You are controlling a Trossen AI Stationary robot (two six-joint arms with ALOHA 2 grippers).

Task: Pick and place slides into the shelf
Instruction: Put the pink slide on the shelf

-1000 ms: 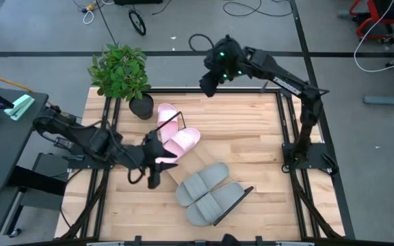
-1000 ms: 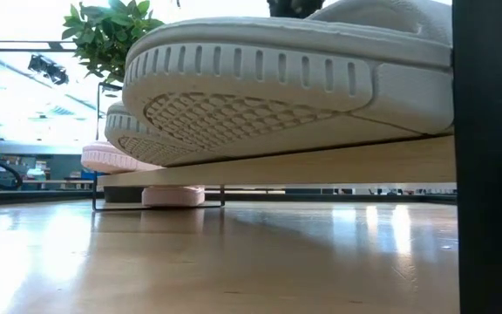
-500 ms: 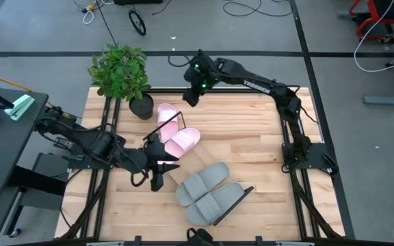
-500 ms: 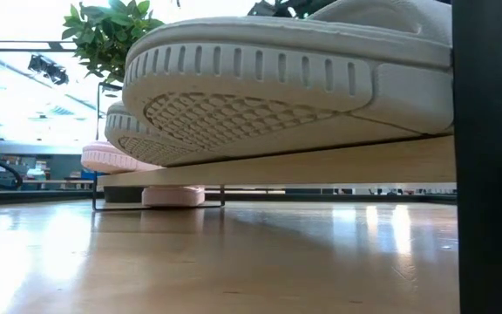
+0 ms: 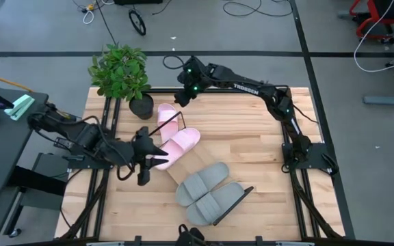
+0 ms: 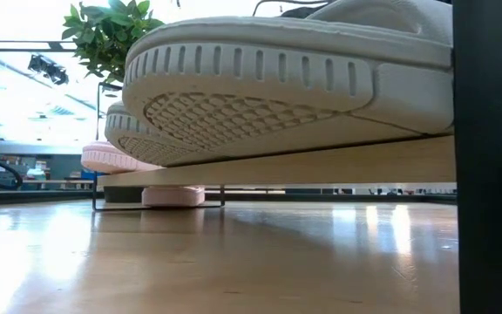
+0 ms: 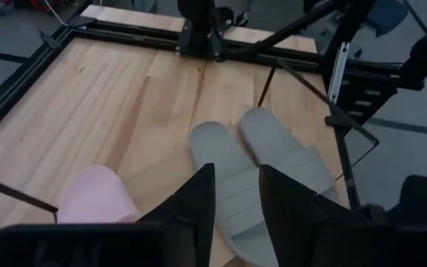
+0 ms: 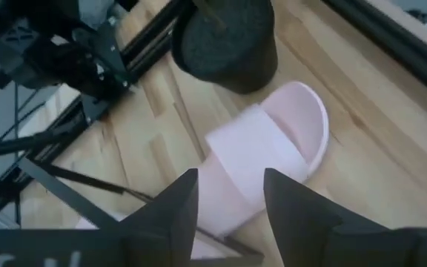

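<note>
The left gripper (image 5: 157, 158) is hovering beside the heel end of one pink slide (image 5: 178, 144), its fingers (image 7: 199, 194) standing a little apart with nothing between them. The right gripper (image 5: 181, 100) is hanging over the far edge of the table (image 5: 252, 137), high above and beyond the other pink slide (image 5: 165, 113); its fingers (image 8: 178, 200) are parted too, gripping nothing and touching nothing.

The shelf (image 5: 214, 198) is lying slantwise across the table, one wire frame at its near end and the other by the pink slides. Two grey slides (image 5: 205, 182) are sitting on it side by side, their long axes running diagonally from near-left to far-right. In the low view their ribbed soles are resting on the board (image 6: 321, 164).

The first pink slide is lying along the same diagonal at the shelf's far end, under the wire frame; whether it is resting fully on the board cannot be told. The second pink slide is lying on the table, pointing toward the far edge, next to the pot (image 5: 141, 107) of a plant (image 5: 120, 70), apart from the board.
</note>
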